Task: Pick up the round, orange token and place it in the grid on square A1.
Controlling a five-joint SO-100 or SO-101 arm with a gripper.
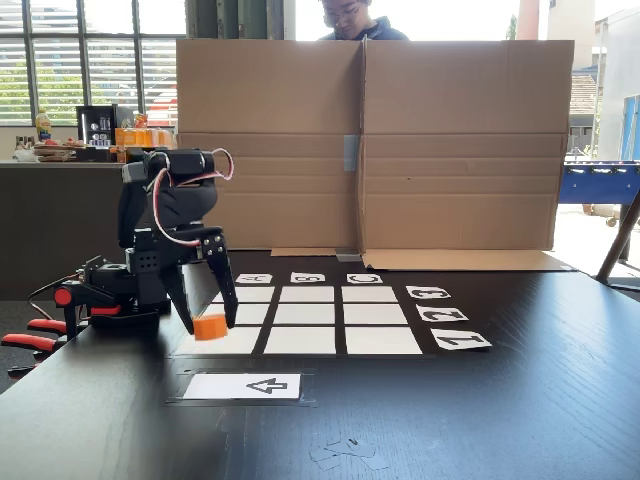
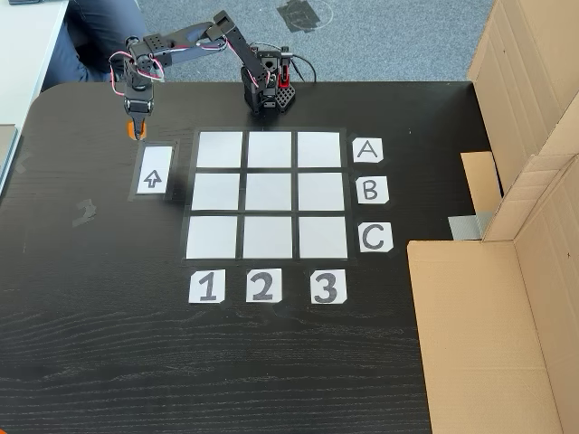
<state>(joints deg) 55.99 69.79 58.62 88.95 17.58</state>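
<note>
A small, bright-orange plastic token (image 1: pixel 210 327), a short thick disc narrower than one grid cell, is pinched between the two black fingers of the robot's gripper (image 1: pixel 208 322). It appears lifted well clear of the dark wooden table (image 1: pixel 520 400). From above, it shows as an orange spot (image 2: pixel 132 132) beneath the gripper (image 2: pixel 135 127), just beyond the far end of a white paper card with a black arrow (image 2: pixel 153 179) and left of the grid. The pick-up looks done and the carry is the step in hand. The grid (image 2: pixel 268 194) is nine white paper squares in three rows of three, split by black gaps, with letter cards A, B, C on one side and number cards 1, 2, 3 on another. Square A1 (image 2: pixel 220 149), the plain white corner cell where row A meets column 1, lies near the token, to its right in the overhead fixed view. The next move seems a lift higher and back towards the arm's base, a gentle lowering over that cell, then release. A brown cardboard screen (image 1: pixel 460 140) stands behind the table, with a person behind it.
</note>
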